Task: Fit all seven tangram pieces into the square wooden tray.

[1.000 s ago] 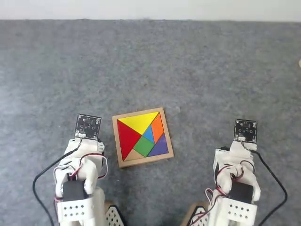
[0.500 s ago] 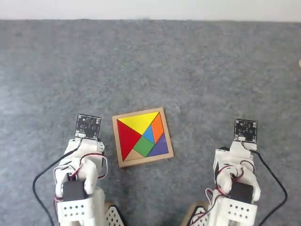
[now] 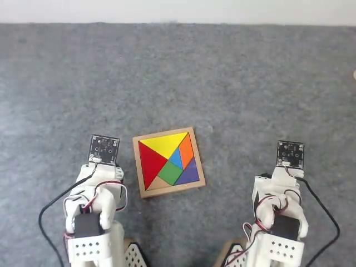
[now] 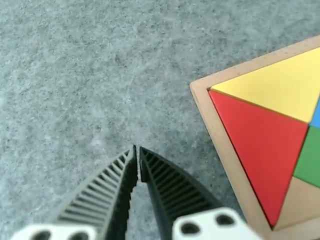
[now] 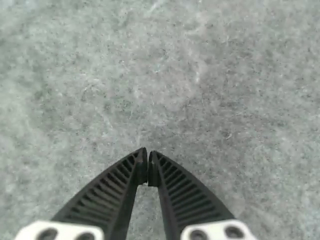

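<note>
The square wooden tray [image 3: 140,167] lies on the grey carpet between the two arms. It holds a yellow triangle [image 3: 164,144], a red triangle [image 3: 149,163], an orange piece [image 3: 186,150], a blue piece [image 3: 176,159], a green piece [image 3: 169,173], a purple piece [image 3: 189,173] and a tan triangle [image 3: 158,183]. In the left wrist view the tray's corner [image 4: 200,90] and the red triangle [image 4: 260,135] lie beside my left gripper [image 4: 137,150], which is shut and holds nothing. My right gripper [image 5: 147,152] is shut over bare carpet.
Both arms sit folded near the table's front edge, the left arm [image 3: 97,194] just left of the tray, the right arm [image 3: 281,194] well to its right. Grey carpet stretches to the far wall.
</note>
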